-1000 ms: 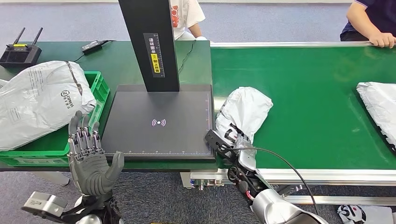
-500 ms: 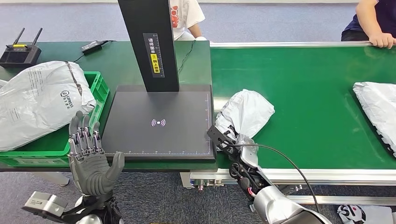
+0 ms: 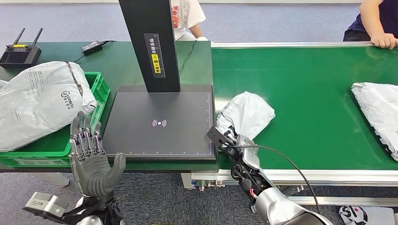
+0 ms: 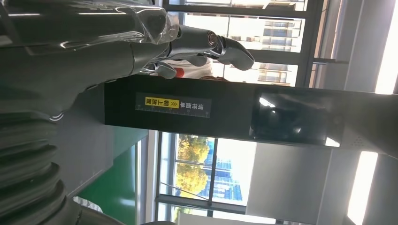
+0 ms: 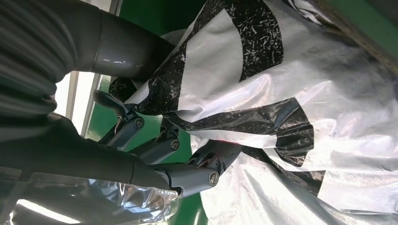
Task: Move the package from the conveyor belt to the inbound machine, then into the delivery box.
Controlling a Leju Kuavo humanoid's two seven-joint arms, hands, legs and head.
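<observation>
A crumpled white package with black print lies at the left end of the green conveyor belt, beside the black inbound machine. My right hand grips its near edge. In the right wrist view the thumb lies over the package and the fingers curl in under it. My left hand is raised in front of the table with its fingers apart, holding nothing. The left wrist view shows that hand before the machine's column. The green delivery box stands left of the machine.
A large grey package fills the delivery box. A second white package lies at the right of the belt. A person's hand rests on the belt's far rail, and another person stands behind the machine. A black router sits far left.
My right hand has closed on the package, bunching it and pulling it slightly up off the belt. The second package has drifted left on the belt. My left hand has not moved.
</observation>
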